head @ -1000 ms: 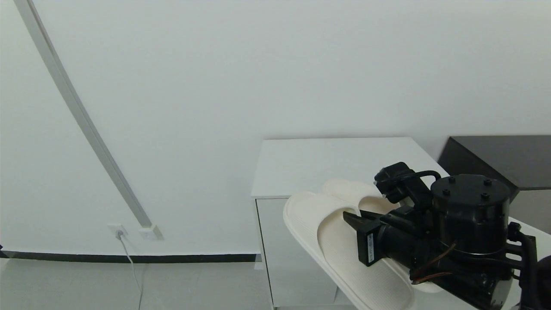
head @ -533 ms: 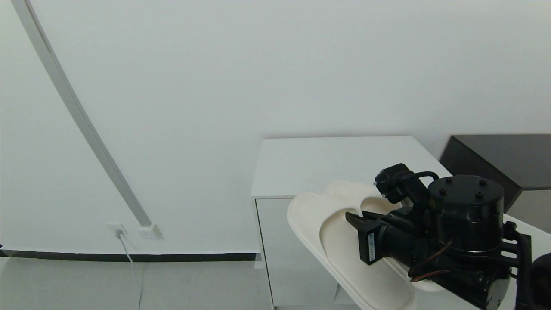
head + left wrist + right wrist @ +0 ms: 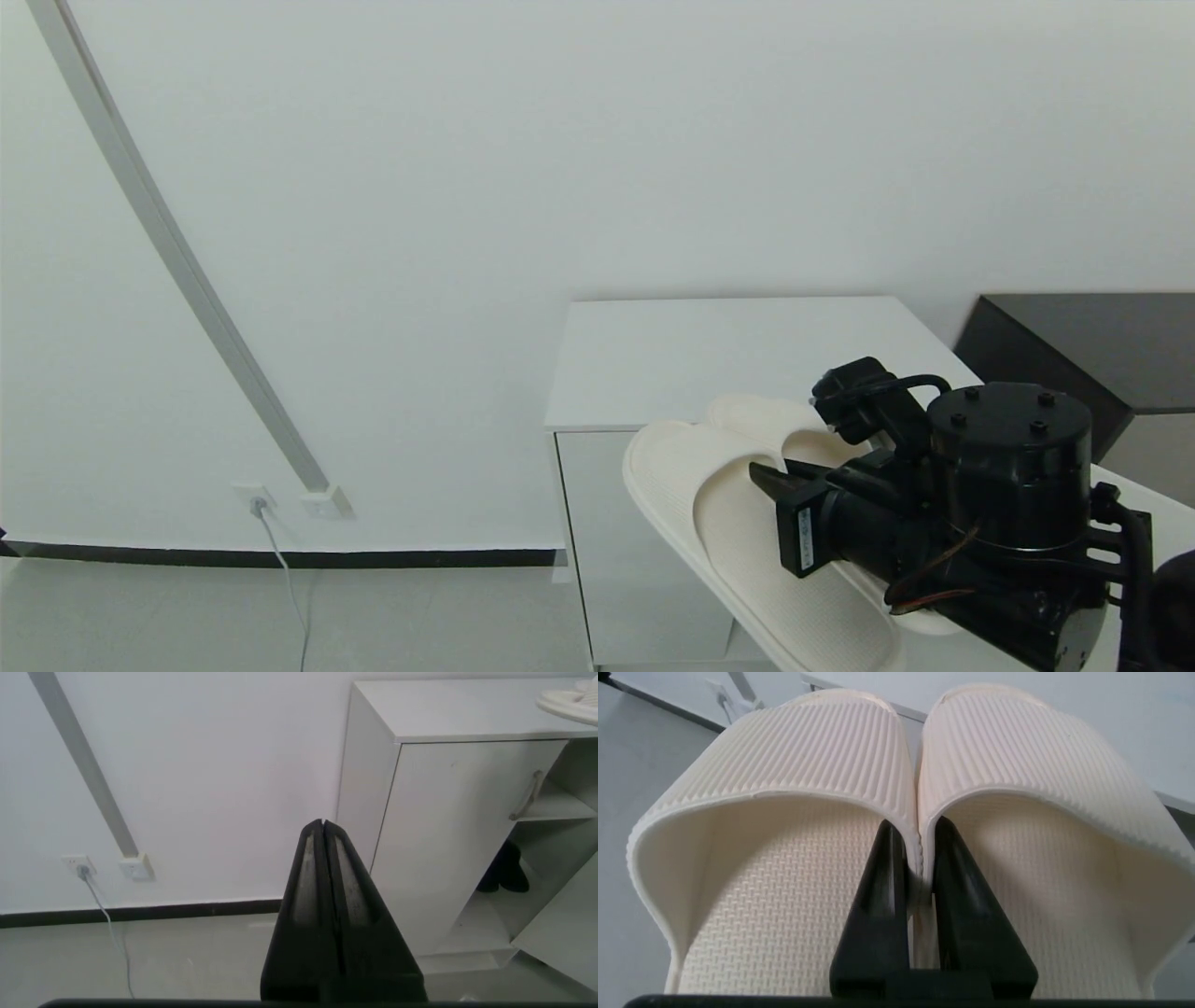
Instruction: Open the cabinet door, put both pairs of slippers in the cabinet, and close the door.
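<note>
Right gripper (image 3: 910,835) pinches 2 cream slippers (image 3: 785,775) together.
Their adjoining walls are clamped, toes at 10 o'clock from its tip in head view; left gripper (image 3: 323,826) pressed together.

Cream ribbed slippers (image 3: 813,756), white cabinet (image 3: 719,355)

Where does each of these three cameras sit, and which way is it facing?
Head view: on the robot's head, facing forward and down at a white cabinet by the wall; the right fingers show, shut on a pair of slippers.
Left wrist view: on the left wrist, facing along the shut left fingers toward the cabinet's front, one side open.
Right wrist view: on the right wrist, facing along its fingers, which pinch the slippers' inner edges together.
Shared: head and left wrist views both show the cabinet and wall socket.
</note>
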You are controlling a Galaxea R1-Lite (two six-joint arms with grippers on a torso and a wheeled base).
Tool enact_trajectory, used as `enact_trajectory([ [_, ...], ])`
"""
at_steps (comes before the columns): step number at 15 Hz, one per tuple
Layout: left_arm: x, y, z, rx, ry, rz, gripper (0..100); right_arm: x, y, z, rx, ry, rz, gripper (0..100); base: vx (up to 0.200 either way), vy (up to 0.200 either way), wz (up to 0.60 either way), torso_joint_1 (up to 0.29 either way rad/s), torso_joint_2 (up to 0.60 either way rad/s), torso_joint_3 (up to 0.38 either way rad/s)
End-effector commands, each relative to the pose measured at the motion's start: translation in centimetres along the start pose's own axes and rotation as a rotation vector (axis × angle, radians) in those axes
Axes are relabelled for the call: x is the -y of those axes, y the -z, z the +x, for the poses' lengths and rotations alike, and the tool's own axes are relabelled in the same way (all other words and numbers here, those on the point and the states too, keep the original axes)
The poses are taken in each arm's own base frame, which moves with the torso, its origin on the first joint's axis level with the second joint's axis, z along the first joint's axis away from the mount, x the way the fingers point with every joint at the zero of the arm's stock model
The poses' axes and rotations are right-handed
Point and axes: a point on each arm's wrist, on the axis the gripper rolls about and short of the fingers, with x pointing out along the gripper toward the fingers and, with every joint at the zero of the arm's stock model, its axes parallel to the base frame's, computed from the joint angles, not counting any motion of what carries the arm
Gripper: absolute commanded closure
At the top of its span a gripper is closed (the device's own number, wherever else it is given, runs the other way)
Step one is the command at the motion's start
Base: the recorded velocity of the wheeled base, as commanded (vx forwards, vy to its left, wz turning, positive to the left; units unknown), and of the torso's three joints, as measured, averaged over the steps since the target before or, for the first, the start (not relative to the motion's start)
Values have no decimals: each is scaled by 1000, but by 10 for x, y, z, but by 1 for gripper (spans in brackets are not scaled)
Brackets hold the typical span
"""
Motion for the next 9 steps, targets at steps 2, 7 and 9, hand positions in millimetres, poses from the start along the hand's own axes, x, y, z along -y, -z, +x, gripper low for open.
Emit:
enact_trajectory([
  [2,0,0,0,-1,0,0,100,-2,2,0,-8,-8,-5,100,0,-200,0,-2,0,2],
  [7,0,0,0,-1,0,0,100,-2,3,0,4,-8,-1,100,0,-200,0,9,3,3],
  [9,0,0,0,-1,0,0,100,-2,3,-1,5,-6,-2,100,0,-200,0,2,0,2],
])
